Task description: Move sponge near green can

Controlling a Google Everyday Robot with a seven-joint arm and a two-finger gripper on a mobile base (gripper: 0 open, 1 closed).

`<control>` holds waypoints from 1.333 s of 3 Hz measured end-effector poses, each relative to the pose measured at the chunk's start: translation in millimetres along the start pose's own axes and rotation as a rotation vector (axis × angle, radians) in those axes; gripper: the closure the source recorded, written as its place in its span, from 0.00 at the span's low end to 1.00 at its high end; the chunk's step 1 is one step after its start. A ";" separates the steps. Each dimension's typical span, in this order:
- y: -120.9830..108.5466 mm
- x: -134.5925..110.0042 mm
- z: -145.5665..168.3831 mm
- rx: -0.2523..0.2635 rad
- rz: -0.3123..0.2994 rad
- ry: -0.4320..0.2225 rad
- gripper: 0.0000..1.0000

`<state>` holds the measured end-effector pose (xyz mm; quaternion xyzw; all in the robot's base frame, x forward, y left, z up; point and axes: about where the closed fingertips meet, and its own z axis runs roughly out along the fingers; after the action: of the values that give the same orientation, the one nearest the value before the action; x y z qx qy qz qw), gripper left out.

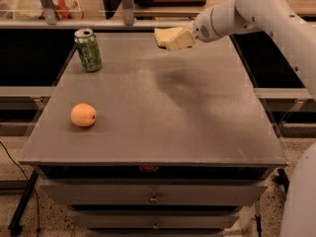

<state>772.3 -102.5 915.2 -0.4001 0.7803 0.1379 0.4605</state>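
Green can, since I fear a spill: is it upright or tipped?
Upright: the green can stands on its base, silver top up. The end effector holds the sponge above the table.

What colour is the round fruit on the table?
The fruit is orange, seen in the camera view. The gripper holds the sponge above the table's far side.

One sponge (in the gripper), one green can, one orange.

Grey table bears green can and orange; claw holds sponge above.
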 end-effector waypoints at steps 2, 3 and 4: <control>48.7 -13.1 23.0 -0.165 -0.127 -0.037 1.00; 79.3 -20.2 35.4 -0.274 -0.204 -0.031 1.00; 108.3 -31.0 25.0 -0.361 -0.270 -0.026 1.00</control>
<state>714.1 -3.0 910.8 -0.5751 0.6762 0.2175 0.4059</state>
